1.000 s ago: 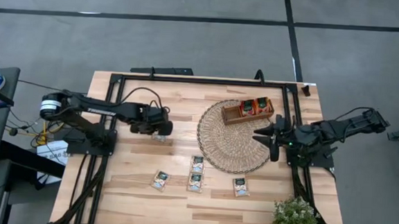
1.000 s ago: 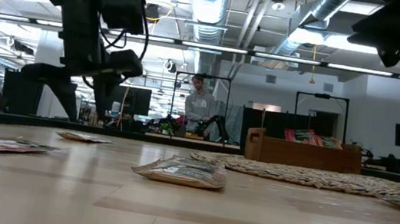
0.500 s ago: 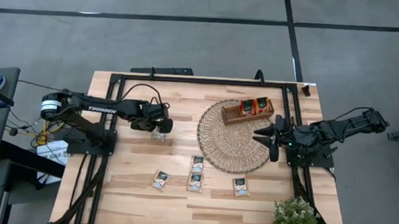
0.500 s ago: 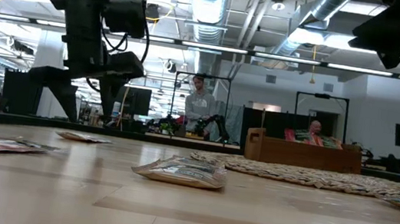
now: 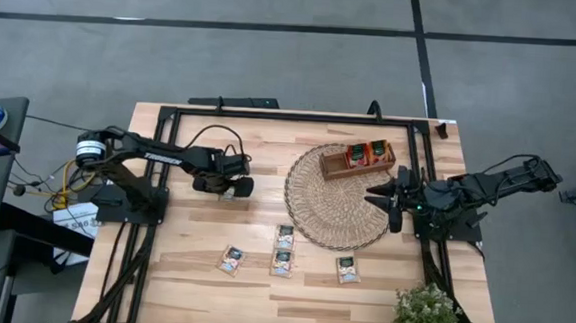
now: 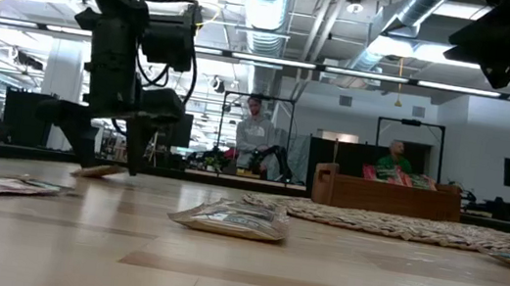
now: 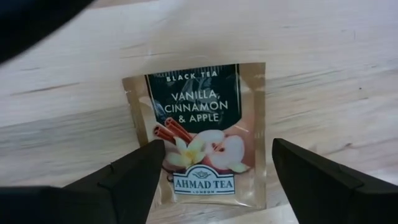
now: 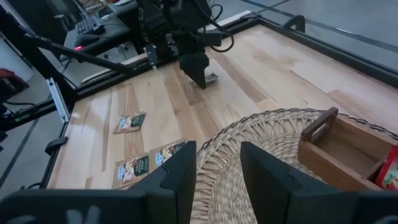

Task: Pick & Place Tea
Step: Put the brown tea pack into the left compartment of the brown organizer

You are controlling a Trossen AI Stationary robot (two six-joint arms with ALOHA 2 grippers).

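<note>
Left gripper [image 7: 211,180]: lowered to the table [image 5: 193,246], fingers spread wide on either side of a pale tea sachet [image 7: 199,140] marked vanilla, cinnamon and apple; the sachet lies flat on the wood between the two fingertips [image 7: 134,177], and nothing is clamped.

Same gripper, from table height [image 6: 106,148]: its tips come down at the sachet, whose near edge [image 6: 98,170] shows just beside them.

Right gripper [image 5: 374,195]: raised over the edge of the round wicker mat [image 5: 325,219], fingers [image 8: 180,177] partly apart with nothing between them.

Other sachets: four pale ones lie on the bare wood well apart from the left gripper, toward the table's near edge; one sits beside the mat [image 5: 284,236], with three in a row below it [image 5: 231,259] [image 5: 282,263] [image 5: 348,270].

Wooden tray [image 5: 358,166]: on the mat, just beside the right gripper, holding red sachets [image 5: 367,153] upright.

Background: a potted plant [image 5: 427,318] at the table's corner; a person [image 6: 253,133] beyond the table in the room.
</note>
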